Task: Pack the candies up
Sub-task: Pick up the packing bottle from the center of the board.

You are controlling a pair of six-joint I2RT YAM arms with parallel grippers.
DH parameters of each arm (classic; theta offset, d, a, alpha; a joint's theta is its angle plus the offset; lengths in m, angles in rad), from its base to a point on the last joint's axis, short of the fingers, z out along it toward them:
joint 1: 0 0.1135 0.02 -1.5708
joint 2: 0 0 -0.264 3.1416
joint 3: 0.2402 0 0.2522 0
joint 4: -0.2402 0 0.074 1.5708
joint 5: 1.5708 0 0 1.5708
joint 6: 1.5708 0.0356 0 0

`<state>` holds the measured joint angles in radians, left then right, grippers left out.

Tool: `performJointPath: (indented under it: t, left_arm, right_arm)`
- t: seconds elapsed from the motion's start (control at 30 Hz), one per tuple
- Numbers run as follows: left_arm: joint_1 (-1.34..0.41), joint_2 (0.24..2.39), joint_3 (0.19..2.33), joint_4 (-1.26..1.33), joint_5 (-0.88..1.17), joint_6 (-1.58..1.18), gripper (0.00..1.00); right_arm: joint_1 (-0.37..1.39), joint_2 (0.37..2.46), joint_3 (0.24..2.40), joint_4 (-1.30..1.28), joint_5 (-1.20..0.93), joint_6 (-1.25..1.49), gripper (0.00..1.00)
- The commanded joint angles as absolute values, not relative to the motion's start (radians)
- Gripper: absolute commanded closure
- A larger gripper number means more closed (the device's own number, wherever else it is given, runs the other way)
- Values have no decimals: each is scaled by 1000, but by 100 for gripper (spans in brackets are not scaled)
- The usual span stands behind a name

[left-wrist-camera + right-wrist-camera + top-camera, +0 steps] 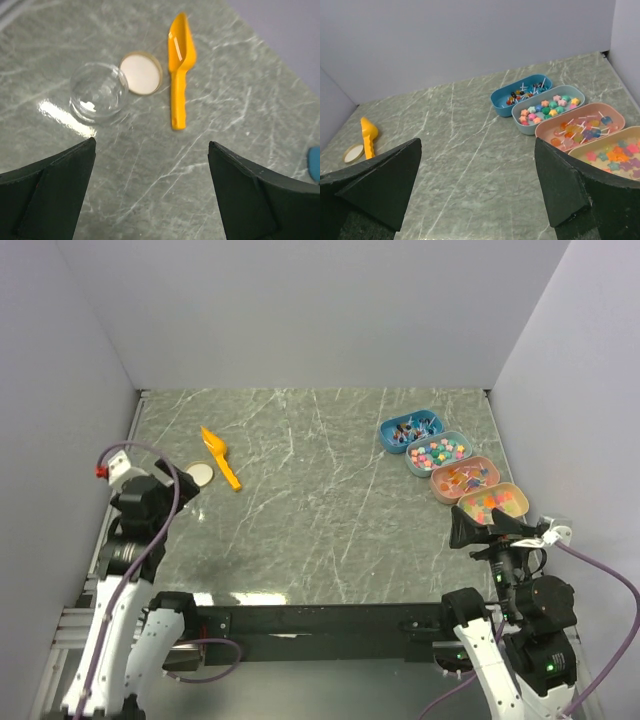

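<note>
Grey-green marbled table top [330, 520], walled in pale grey. Toward its far right, a blue tray [385, 430], heading a slanting row of four trays set edge to edge. Inside the blue tray, the candies [412, 427]: tiny wrapped sweets, mostly blue and dark, with bits of red and white and thin white sticks poking out.

Touching the blue tray on its near-right side, a grey-blue tray [410, 462] of pastel star sweets [441, 451]. One step further from the blue tray, a pink tray [436, 486] of orange-red sweets [468, 478]. Last in the row and farthest from the blue tray, a tan tray [521, 496] holding more star-shaped sweets.

Well to the left of the blue tray, across bare stone, an orange scoop [179, 70], lying flat. Further left again, a round white lid [141, 73], also flat, and past it a clear jar [98, 91], upright, just beside the lid.

Left gripper [151, 150]: poised over the stone far left of the blue tray, near the scoop's handle end, fingers spread wide, clasping nothing. Right gripper [477, 150]: at the other end of the row from the blue tray, by the tan tray, fingers likewise wide apart with nothing between. Between the right gripper and the blue tray, the three other trays.
</note>
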<state>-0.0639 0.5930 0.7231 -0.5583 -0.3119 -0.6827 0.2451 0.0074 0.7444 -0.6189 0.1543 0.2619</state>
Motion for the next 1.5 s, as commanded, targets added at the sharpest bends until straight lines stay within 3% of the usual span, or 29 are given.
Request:
performJointPath:
  t: [0.0, 0.3, 0.57, 1.07, 1.3, 1.47]
  left_arm:
    - [-58, 702, 776, -538, -322, -750, 1]
    - [-9, 1156, 922, -618, -403, -824, 1]
    - [118, 1341, 968, -617, -466, -821, 8]
    - [132, 1420, 862, -543, -460, -807, 47]
    - [132, 1394, 882, -578, -489, -799, 89]
    - [72, 1323, 900, -649, -512, -767, 99]
  right_arm:
    - [261, -3, 727, -565, 155, 276, 0]
    - [276, 28, 684, -515, 74, 293, 0]
    - [279, 58, 680, -505, 66, 279, 0]
    - [279, 193, 670, -453, 87, 267, 0]
    - [282, 202, 664, -446, 77, 275, 0]
    - [282, 192, 667, -449, 69, 272, 0]
